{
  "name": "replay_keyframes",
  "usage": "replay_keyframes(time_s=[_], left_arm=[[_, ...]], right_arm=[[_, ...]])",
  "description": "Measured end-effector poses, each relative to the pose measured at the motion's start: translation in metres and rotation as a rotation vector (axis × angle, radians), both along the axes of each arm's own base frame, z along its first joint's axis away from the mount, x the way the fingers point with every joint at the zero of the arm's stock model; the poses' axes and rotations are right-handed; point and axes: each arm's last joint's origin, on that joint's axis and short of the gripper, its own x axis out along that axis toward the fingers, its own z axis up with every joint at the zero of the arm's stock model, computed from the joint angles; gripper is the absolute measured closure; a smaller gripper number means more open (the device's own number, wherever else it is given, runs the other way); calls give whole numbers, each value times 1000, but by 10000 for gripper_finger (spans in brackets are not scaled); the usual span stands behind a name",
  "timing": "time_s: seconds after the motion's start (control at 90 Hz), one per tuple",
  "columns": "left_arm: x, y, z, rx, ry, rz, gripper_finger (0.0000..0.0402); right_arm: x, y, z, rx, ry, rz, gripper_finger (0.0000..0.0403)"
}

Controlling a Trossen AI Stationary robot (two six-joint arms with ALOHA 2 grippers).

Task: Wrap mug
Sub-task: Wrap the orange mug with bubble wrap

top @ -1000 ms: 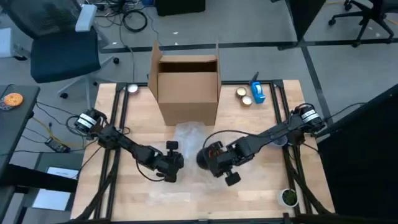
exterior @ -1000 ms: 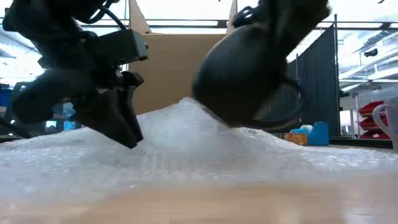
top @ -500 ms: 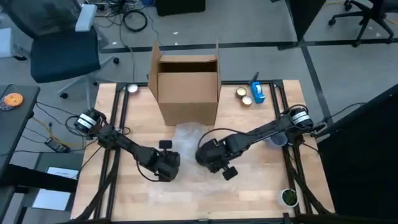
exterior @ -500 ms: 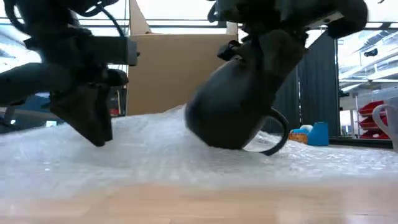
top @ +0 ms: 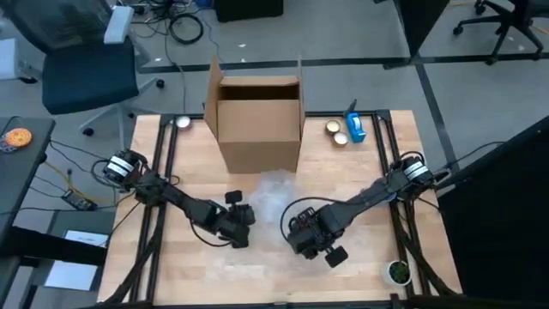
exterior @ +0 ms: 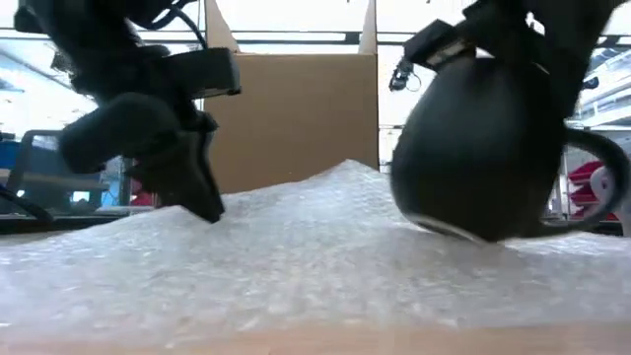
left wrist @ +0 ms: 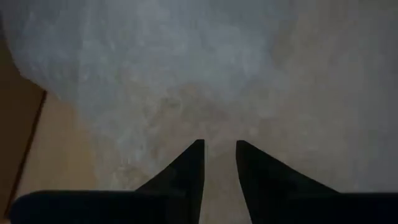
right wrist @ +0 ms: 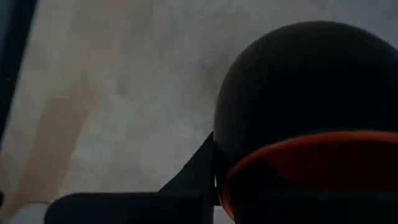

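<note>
High view first: the right arm has carried the mug [top: 300, 232] off the middle of the bubble wrap [top: 270, 193] and back toward the front edge of the tabletop [top: 360, 172]. Half a second ago it hung over the sheet, closer to the left jaws. That is away from where you want it. To my eye the wrap cannot begin until the mug is laid down on the film, so the task looks barely started.

Count what you have:
- One open cardboard box [top: 257, 120], beyond both sets of jaws.
- One bubble wrap sheet, humped into a ridge between the two sets of jaws in the low view.
- One dark mug with an orange inside, held just above the film.
- One blue object [top: 354, 127] and two small round rolls [top: 336, 133] beside it, well apart from the right jaws.

The right gripper [top: 307, 238] is clamped on the mug's wall, with one finger [right wrist: 199, 171] outside it. The left gripper [left wrist: 219, 155] hovers just above the film, its jaws a little apart with wrap showing between them.
</note>
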Motion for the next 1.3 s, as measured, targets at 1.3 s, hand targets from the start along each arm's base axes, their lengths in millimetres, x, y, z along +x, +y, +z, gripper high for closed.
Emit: replay_keyframes(time_s=[1.3], left_arm=[[24, -13, 21, -233, -421, -53, 324]], right_arm=[[28, 2, -24, -23, -114, -226, 378]])
